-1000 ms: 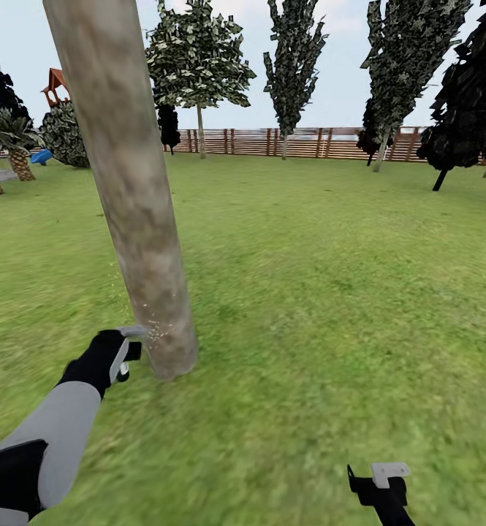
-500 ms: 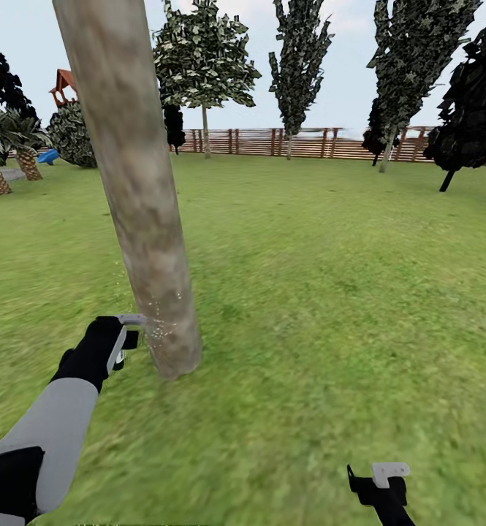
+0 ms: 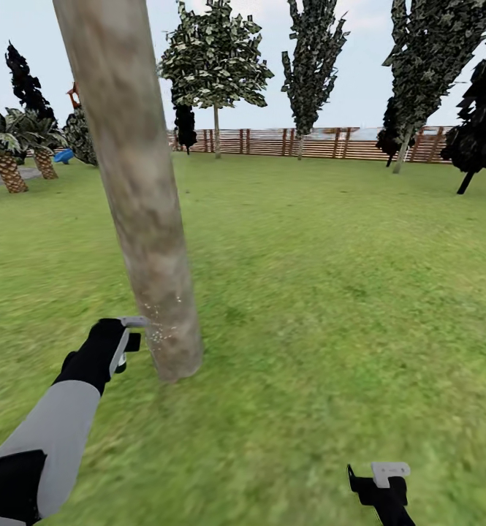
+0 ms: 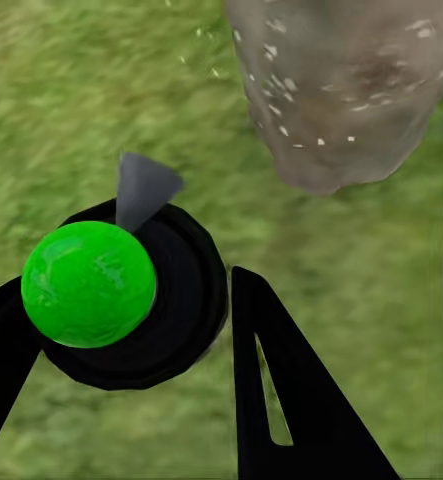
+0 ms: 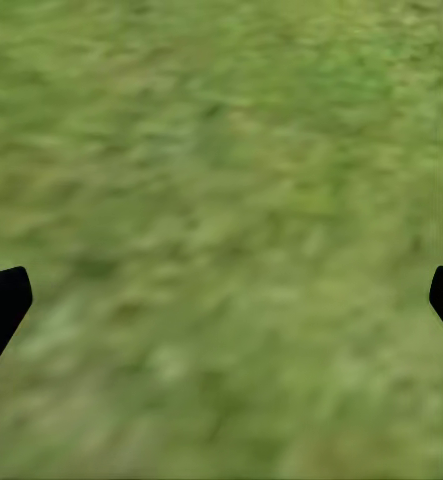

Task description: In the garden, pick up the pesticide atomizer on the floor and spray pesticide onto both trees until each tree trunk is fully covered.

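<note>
At seven o'clock of the tree trunk (image 3: 144, 219), we are clenching the left tool (image 4: 131, 330) around the light, rigid, likely slippery atomizer (image 4: 91, 285) at its black collar, right tool (image 5: 221, 300) released.

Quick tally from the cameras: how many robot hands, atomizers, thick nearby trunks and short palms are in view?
Black robot hands: 2, left hand and right hand
Green-topped black pesticide atomizer: 1
Thick grey-brown tree trunk: 1
Short scaly-trunked palms: 2
Total: 6

Green-capped atomizer (image 4: 89, 284) beside speckled trunk (image 3: 155, 277)
</note>
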